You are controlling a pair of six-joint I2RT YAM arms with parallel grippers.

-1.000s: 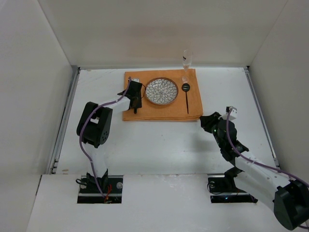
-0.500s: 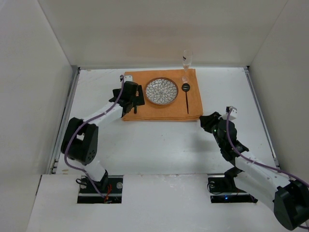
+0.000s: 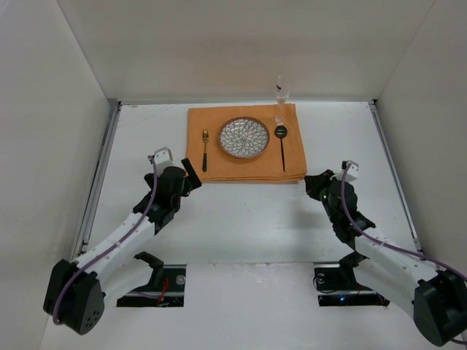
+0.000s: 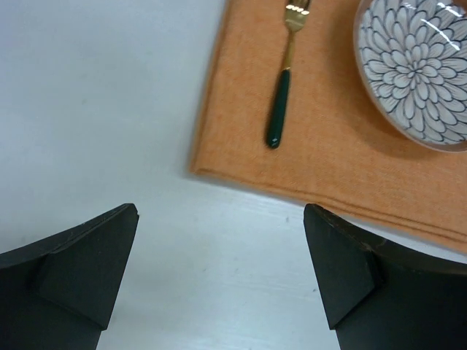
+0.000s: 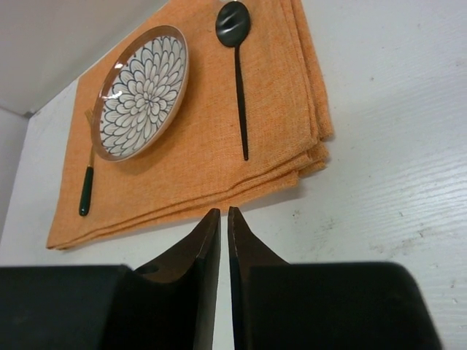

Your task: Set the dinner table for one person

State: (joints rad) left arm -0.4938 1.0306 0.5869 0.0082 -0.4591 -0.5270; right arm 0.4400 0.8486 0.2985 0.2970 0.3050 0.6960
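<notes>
On the white dinner table (image 3: 241, 219) lies an orange placemat (image 3: 241, 169). It carries a flower-patterned plate (image 3: 244, 137), a fork (image 3: 205, 149) with a dark green handle to the plate's left and a black spoon (image 3: 282, 142) to its right. A clear glass (image 3: 282, 87) stands at the mat's far right corner. My left gripper (image 4: 220, 211) is open and empty over bare table, just short of the mat's near left corner, with the fork (image 4: 281, 102) ahead of it. My right gripper (image 5: 224, 211) is shut on nothing, near the mat's near right corner.
White walls enclose the table on the left, back and right. Metal rails (image 3: 98, 182) run along both side edges. The arm bases sit in cut-outs (image 3: 149, 281) at the near edge.
The left gripper opened, left the fork on the mat beside the plate and drew back toward the near left. The right jaws closed; that arm stayed in place.
</notes>
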